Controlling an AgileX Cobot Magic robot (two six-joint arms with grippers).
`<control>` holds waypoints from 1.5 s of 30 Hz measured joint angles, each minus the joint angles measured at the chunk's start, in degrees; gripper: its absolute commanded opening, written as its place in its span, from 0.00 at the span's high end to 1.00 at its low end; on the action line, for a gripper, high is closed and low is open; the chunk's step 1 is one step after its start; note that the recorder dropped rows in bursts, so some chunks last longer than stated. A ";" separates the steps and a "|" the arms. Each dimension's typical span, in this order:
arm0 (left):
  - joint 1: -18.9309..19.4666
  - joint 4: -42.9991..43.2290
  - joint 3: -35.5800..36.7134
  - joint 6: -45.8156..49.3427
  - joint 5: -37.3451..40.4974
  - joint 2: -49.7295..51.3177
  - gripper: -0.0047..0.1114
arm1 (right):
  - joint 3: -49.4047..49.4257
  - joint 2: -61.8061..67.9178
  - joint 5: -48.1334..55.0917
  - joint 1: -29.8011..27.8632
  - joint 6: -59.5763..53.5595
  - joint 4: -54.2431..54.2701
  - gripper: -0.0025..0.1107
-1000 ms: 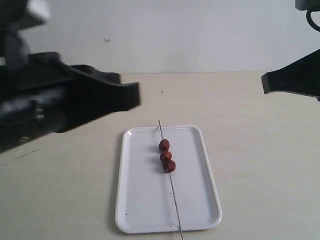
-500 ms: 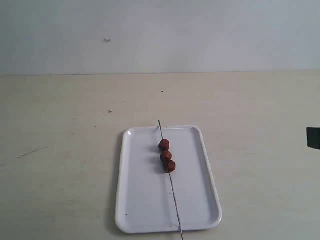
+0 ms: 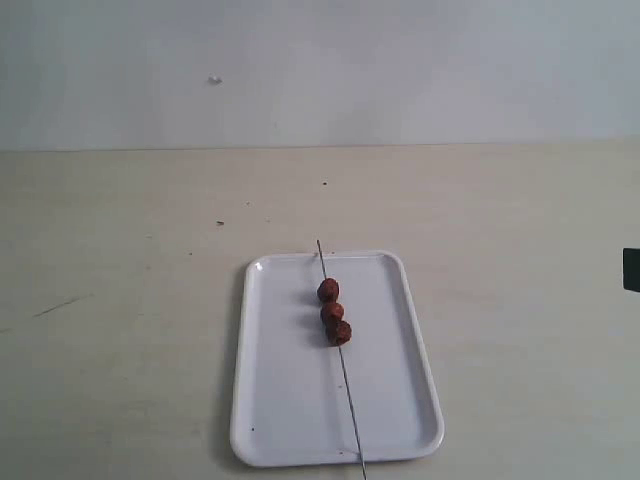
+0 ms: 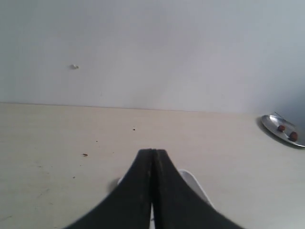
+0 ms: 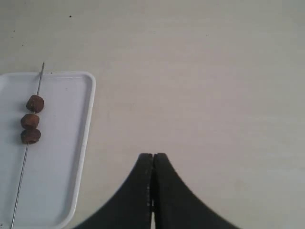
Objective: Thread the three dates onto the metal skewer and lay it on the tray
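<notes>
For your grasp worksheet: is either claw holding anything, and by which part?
Nothing: left claw and right claw are shut empty; the skewer lies on the tray.

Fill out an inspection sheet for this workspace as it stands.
Surface: beige table, a few dark specks.
Job's things: three dates threaded in a touching row on the metal skewer, which lies lengthwise on the white tray, both tips past the rim.
Clutter: a round metal plate with small red-brown items, at the table's far right.
End effectors: left end effector shut, empty; right end effector shut, empty, off the tray.
Cables: nothing seen.
Surroundings: pale wall with one small mark.
</notes>
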 measured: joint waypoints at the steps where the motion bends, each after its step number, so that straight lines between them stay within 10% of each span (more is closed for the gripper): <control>1: 0.00 0.00 0.00 0.12 0.00 0.00 0.96 | 0.00 0.00 0.00 0.00 0.00 0.00 0.98; 9: 3.60 0.11 0.69 -0.71 3.26 -1.81 0.96 | 0.00 0.00 0.00 0.00 0.00 0.00 0.98; 18: 42.25 -0.02 14.13 -15.17 48.50 -4.71 0.96 | 0.00 0.00 0.00 0.00 0.00 0.04 0.98; 25: 66.17 0.70 17.44 -14.69 66.12 -9.71 0.96 | 0.00 0.00 0.00 0.00 0.00 0.14 0.98; 40: 69.86 2.57 12.50 -4.32 71.72 -9.84 0.96 | 0.00 0.00 0.00 0.00 0.00 0.14 0.98; 45: 72.36 29.01 12.40 -21.00 68.26 -10.20 0.96 | 0.00 0.00 0.00 0.00 0.00 0.14 0.98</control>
